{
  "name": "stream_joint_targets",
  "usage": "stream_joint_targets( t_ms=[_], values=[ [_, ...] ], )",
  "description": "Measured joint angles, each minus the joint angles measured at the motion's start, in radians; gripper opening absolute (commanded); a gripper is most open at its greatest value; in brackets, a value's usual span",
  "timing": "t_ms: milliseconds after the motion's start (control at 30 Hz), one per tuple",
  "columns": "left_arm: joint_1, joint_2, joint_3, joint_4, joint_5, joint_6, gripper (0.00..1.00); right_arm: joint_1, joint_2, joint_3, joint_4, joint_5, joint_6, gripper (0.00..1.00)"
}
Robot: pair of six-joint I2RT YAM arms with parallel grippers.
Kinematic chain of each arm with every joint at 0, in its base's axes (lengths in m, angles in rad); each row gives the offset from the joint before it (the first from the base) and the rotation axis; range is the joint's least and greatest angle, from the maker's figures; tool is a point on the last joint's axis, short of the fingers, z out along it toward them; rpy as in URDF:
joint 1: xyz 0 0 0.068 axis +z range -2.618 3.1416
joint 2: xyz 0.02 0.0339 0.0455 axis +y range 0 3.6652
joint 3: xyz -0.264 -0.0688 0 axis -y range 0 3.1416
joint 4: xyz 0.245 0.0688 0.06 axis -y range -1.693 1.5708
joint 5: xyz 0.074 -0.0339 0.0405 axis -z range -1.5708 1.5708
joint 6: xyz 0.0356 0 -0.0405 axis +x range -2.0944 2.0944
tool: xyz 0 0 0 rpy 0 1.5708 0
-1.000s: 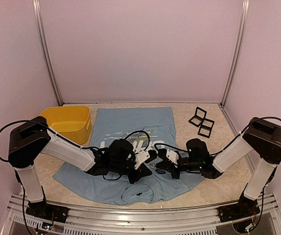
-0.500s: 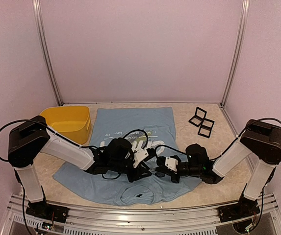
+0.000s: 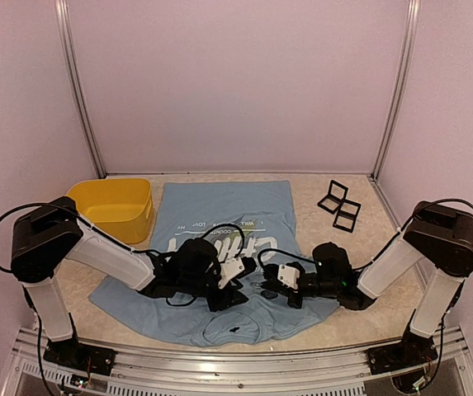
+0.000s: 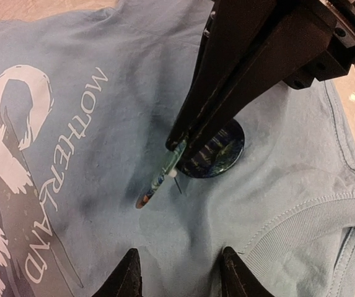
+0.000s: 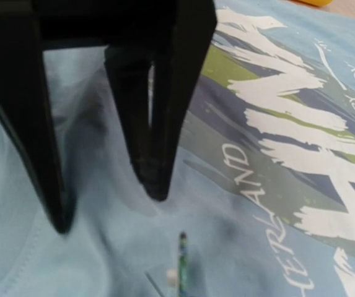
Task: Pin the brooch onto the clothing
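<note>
Lying flat, one T-shirt [image 3: 219,216], one brooch [image 4: 214,148], two hands, right hand [image 4: 178,147] gripping brooch

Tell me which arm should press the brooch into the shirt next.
Right. The right pincer is shut on the brooch, low over the clothing. The left pincer is open and holds nothing.

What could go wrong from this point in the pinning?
1. The right claw grips the brooch edge-on and only at its very tips, so the brooch may twist or slip when it is pressed down.
2. The left claw is open and not holding the T-shirt, so the loose fabric may bunch or slide instead of taking the pin.
</note>
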Motion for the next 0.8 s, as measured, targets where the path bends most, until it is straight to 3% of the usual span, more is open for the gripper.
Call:
stream_joint_targets(
  t_ms=[100, 167, 200, 800],
  values=[
    [-0.002, 0.022, 0.006, 0.002, 0.000, -0.002, 0.20, 0.000, 0.001, 0.000, 0.001, 0.009, -0.007, 0.00],
    [-0.002, 0.042, 0.006, 0.008, 0.002, 0.002, 0.03, 0.000, 0.001, -0.003, 0.003, 0.015, -0.011, 0.00],
    [-0.003, 0.047, 0.006, 0.015, 0.004, -0.005, 0.00, 0.000, 0.001, -0.005, 0.004, 0.016, -0.011, 0.00],
    [-0.003, 0.031, -0.006, 0.092, 0.071, -0.045, 0.00, 0.040, 0.003, -0.028, 0.027, 0.016, -0.008, 0.00]
  ],
)
